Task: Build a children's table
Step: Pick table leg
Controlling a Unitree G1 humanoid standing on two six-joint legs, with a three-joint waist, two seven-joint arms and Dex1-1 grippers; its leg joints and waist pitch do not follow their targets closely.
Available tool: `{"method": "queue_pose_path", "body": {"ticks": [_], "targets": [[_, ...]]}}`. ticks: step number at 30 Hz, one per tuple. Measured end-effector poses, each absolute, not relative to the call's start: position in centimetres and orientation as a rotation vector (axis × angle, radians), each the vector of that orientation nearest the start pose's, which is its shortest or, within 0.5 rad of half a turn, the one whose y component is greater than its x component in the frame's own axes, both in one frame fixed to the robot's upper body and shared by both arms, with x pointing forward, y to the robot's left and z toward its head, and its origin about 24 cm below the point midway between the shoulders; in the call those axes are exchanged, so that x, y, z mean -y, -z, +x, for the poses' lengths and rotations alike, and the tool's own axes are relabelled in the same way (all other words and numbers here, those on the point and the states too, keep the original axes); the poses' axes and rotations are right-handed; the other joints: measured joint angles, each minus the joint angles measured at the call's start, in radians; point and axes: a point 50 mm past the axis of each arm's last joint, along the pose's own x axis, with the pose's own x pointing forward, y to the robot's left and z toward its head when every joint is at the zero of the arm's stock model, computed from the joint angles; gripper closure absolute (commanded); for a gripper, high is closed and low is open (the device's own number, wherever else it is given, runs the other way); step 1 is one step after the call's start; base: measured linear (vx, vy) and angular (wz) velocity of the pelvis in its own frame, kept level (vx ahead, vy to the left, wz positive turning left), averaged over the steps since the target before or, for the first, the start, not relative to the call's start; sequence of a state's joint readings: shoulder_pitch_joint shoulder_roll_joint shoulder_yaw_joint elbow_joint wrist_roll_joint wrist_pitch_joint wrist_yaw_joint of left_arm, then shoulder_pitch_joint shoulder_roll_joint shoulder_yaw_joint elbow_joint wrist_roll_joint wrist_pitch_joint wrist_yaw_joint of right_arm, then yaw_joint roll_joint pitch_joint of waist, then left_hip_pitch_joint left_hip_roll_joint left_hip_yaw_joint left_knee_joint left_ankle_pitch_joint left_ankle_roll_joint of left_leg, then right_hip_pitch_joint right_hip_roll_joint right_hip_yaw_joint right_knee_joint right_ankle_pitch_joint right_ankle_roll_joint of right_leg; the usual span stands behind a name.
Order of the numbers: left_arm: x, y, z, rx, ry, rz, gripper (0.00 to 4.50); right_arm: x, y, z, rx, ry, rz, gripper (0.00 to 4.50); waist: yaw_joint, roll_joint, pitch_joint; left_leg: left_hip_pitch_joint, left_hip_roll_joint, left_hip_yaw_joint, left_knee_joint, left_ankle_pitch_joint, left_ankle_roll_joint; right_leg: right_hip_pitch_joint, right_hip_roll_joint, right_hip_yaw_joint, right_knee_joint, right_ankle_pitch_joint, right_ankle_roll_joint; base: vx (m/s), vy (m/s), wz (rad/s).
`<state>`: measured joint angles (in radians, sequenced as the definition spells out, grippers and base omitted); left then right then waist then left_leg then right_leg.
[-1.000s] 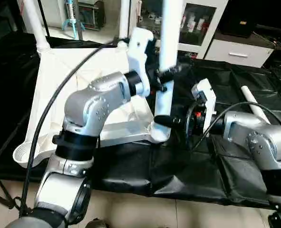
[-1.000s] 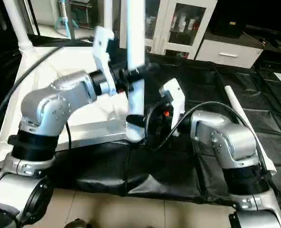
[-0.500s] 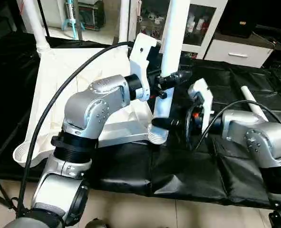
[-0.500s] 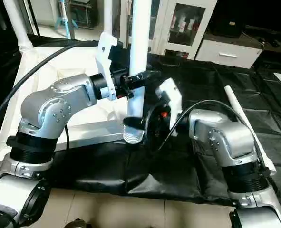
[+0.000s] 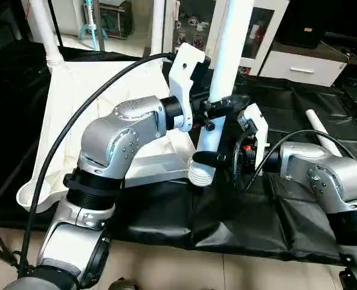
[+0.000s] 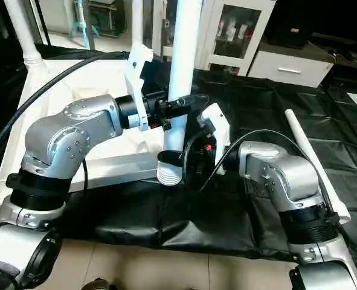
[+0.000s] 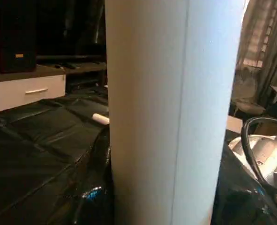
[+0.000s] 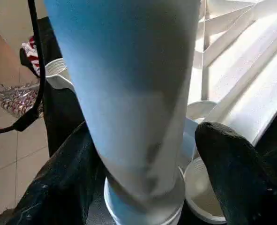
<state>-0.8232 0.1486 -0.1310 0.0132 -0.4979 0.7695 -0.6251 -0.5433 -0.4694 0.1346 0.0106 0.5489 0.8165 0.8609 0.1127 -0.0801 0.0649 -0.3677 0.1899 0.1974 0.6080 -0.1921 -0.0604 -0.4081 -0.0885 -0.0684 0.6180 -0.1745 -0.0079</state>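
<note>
Two grippers, left gripper above right gripper, clamp the near-upright leg, its threaded foot hanging below the right jaws, just beside the tabletop's corner socket.

Even indoor light; we see glare whitening the table top toward the work table's far left corner, and sheen on the black cloth. In both wrist views the near leg is soft, out of focus, its one side shaded

Upright leg and both arms crowd the tabletop's near corner, open black cloth rightward
</note>
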Motion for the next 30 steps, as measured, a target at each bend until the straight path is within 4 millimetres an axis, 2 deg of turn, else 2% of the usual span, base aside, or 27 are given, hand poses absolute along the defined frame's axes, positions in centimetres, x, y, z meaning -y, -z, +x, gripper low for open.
{"method": "queue_pose_path", "body": {"ticks": [2,8,10,21,22,24,27,30], "targets": [[-3.85,-20.95,31.80,-0.038,1.164,-0.093,2.68,13.05,-13.00,30.19,-0.384,-1.125,0.096,1.47,0.000,0.000,0.000,0.000,0.000,0.000,0.000,0.000,0.000,0.000,0.000,0.000,0.000,0.000,0.000,0.000,0.000,0.00],[-3.81,-20.95,31.77,-0.038,1.169,-0.093,2.68,12.97,-13.02,30.07,-0.384,-1.150,0.102,1.87,0.000,0.000,0.000,0.000,0.000,0.000,0.000,0.000,0.000,0.000,0.000,0.000,0.000,0.000,0.000,0.000,0.000,0.00],[-3.81,-20.95,31.76,-0.038,1.170,-0.093,2.68,12.94,-13.03,30.04,-0.384,-1.159,0.104,2.20,0.000,0.000,0.000,0.000,0.000,0.000,0.000,0.000,0.000,0.000,0.000,0.000,0.001,0.000,0.000,0.000,0.000,0.00],[-3.85,-21.00,31.77,-0.033,1.173,-0.092,2.68,12.80,-13.10,29.99,-0.372,-1.173,0.096,2.55,0.000,0.000,0.000,0.000,0.000,0.000,0.002,0.000,0.000,0.000,0.000,0.000,0.003,0.000,0.000,0.000,0.000,0.00],[-3.86,-21.00,31.77,-0.032,1.173,-0.091,2.33,12.78,-13.10,30.00,-0.371,-1.174,0.095,2.55,0.000,0.000,0.000,0.000,0.000,0.000,0.002,0.000,0.000,0.000,0.000,0.000,0.003,0.000,0.000,0.000,0.000,0.00],[-4.00,-20.98,31.81,-0.036,1.169,-0.088,1.95,12.66,-13.06,29.99,-0.369,-1.176,0.094,2.55,0.000,0.000,0.000,0.001,0.000,0.000,0.002,0.000,-0.001,0.000,0.000,0.000,0.004,0.000,0.000,0.000,0.000,0.00],[-4.30,-21.02,31.89,-0.042,1.165,-0.099,1.86,12.66,-13.10,30.09,-0.362,-1.165,0.096,2.56,0.000,0.001,0.000,0.001,0.000,-0.001,0.002,0.000,-0.001,0.000,0.000,0.000,0.004,0.000,0.000,0.000,0.000,0.00],[-4.71,-21.15,31.93,-0.050,1.170,-0.133,1.50,13.17,-13.52,30.44,-0.326,-1.118,0.105,2.58,0.000,0.001,0.000,0.001,0.000,-0.001,0.003,0.000,-0.001,0.000,0.000,0.000,0.005,0.000,0.000,0.000,0.000,0.00]]}}
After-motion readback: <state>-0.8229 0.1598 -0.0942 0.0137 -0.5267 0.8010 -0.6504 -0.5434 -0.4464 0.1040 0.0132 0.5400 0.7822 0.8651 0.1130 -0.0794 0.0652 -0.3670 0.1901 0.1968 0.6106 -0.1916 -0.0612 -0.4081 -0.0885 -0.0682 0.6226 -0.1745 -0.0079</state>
